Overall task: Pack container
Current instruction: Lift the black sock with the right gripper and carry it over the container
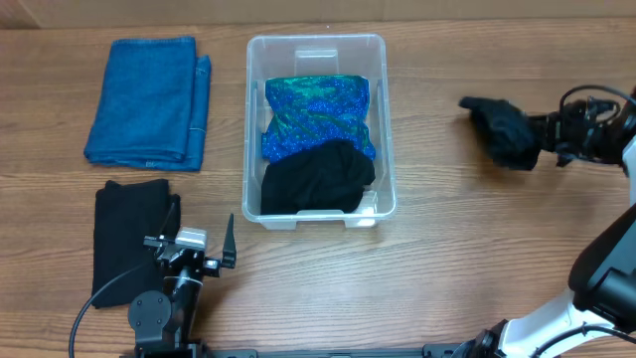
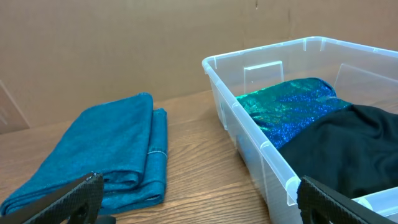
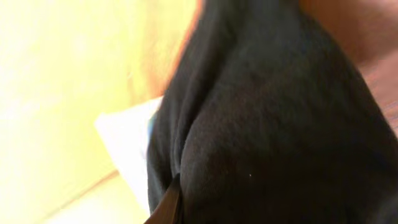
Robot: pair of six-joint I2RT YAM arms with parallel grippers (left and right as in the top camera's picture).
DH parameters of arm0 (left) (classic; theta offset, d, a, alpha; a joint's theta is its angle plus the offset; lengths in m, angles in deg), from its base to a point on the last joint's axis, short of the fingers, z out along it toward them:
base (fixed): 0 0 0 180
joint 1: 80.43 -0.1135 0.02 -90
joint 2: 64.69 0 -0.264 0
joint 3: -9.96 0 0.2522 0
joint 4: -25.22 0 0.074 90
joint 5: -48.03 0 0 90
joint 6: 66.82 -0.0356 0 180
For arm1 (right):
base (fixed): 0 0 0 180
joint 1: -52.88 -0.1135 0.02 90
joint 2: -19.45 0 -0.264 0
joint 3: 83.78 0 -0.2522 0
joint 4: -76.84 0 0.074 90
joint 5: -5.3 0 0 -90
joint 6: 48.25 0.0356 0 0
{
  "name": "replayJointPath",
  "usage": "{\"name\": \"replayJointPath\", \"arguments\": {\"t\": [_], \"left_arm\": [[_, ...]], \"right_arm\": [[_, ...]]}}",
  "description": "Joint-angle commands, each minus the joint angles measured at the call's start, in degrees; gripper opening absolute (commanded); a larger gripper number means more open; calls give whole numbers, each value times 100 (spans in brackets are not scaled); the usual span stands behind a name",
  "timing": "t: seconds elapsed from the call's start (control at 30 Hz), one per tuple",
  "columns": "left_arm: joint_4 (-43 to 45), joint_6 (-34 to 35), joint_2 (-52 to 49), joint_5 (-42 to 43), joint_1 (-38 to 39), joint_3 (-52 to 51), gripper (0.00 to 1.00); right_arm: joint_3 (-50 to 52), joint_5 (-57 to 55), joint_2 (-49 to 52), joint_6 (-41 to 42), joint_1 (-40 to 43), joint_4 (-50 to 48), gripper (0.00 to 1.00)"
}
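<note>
While the right gripper [image 1: 544, 131] hangs out at the right side of the table [image 1: 447, 249], we can see its jaws drawn together and clamped on a black bundle [image 1: 502, 131] of cloth. That bundle sits well apart from the container [image 1: 316, 41], off to its right. It is raised off the wood. On the right wrist camera the black bundle [image 3: 267, 124] fills about half the view.

The container stands in the middle of the table, long side running away from us. Inside we have a shimmering blue-green fabric [image 1: 318, 114] in the far half. A black garment [image 1: 316, 179] is heaped in the near half and laps over the fabric's edge.

Down at the near edge, the left gripper [image 1: 202, 239] has its jaws spread wide apart and nothing between them. It is just left of the container's near corner. A folded black cloth [image 1: 129, 239] lies right beside it. Further back on the left we have a folded blue towel [image 1: 149, 99], near the container but not touching it.
</note>
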Motion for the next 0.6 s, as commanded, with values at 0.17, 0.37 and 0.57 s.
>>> {"name": "replayJointPath", "arguments": {"t": [0.17,0.37,0.57], "left_arm": [[7,61,55,-31,-31,-20,100],[7,61,55,-31,-31,-20,100],[7,63,55,-31,-31,-20,100]], "right_arm": [[-1458,695,-1582,-874,-1556,1014,4],[-1565,136,-2122,-938,-3858,1248,4],[-1471,-2330,-1709,-1086,-5880,1585,4]]}}
